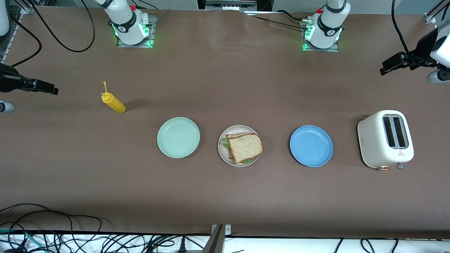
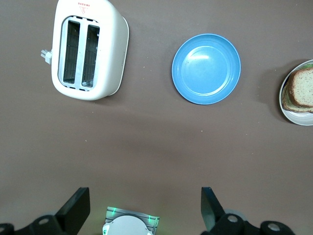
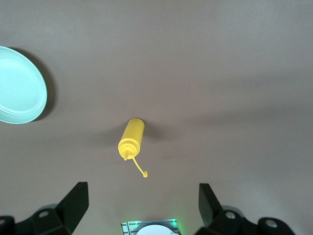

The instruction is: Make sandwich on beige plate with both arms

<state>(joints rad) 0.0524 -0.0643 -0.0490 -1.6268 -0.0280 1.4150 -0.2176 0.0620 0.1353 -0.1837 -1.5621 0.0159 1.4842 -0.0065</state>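
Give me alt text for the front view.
A finished sandwich sits on the beige plate, between a mint green plate and a blue plate. A white toaster stands toward the left arm's end, a yellow squeeze bottle toward the right arm's.

No legible text — (toaster [image 1: 385, 138] logo unreadable)

Left gripper [image 2: 144, 210] raised at its table end, fingers wide, empty — right gripper [image 3: 142, 208] likewise, both arms waiting

High front camera faces both bases; wrist cameras look straight down, sharing the table [image 1: 225, 196] with it.
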